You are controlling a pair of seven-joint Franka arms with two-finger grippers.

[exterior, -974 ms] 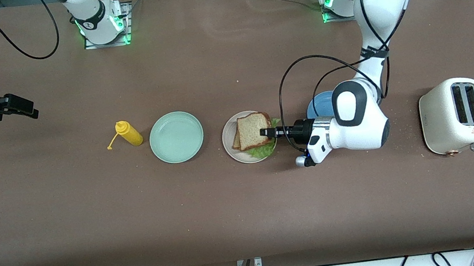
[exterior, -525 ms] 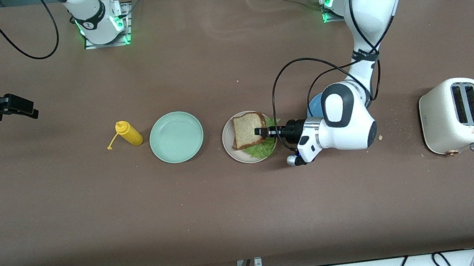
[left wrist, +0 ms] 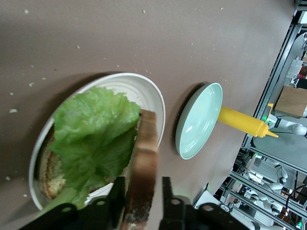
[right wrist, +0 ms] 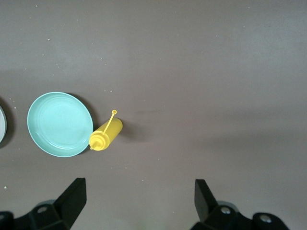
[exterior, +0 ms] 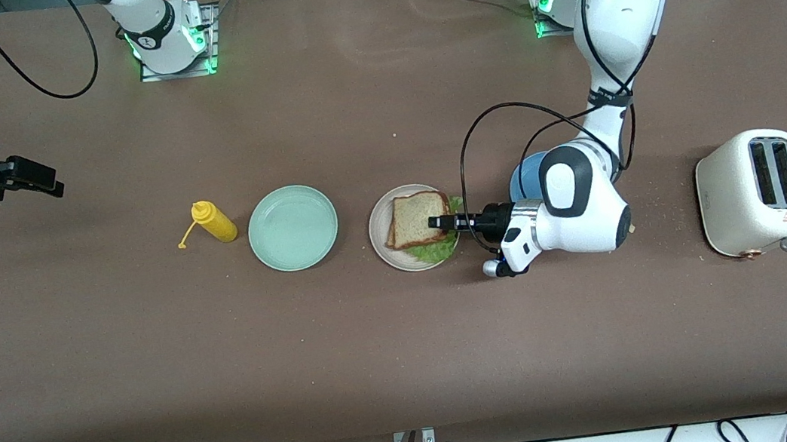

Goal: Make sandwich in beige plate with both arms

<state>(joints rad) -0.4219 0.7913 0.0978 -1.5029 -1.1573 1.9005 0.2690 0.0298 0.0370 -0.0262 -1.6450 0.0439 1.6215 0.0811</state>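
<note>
Sandwich (exterior: 420, 223) of square tan toast and crinkled green lettuce sits on the round pale beige plate (exterior: 382, 241) near the middle of the brown desk (exterior: 411, 355). The top toast slice (left wrist: 144, 167) stands between the fingers of the left gripper (exterior: 437, 223), its crust edge between the black fingers (left wrist: 117, 199); whether they pinch it or stand just apart from it, I cannot tell. Under it the lettuce leaf (left wrist: 93, 136) lies on the lower slice (left wrist: 48, 175). A blue plate (exterior: 526, 174) lies just beside the left arm's wrist, partly hidden by it. A white two-slot toaster (exterior: 755, 192) stands toward the left arm's end. A round mint green plate (exterior: 292, 227) lies beside the beige one, with a yellow squeeze bottle (exterior: 215, 223) just beside it. The right gripper (right wrist: 139, 196) waits with fingers spread wide, over the desk's bare end.
</note>
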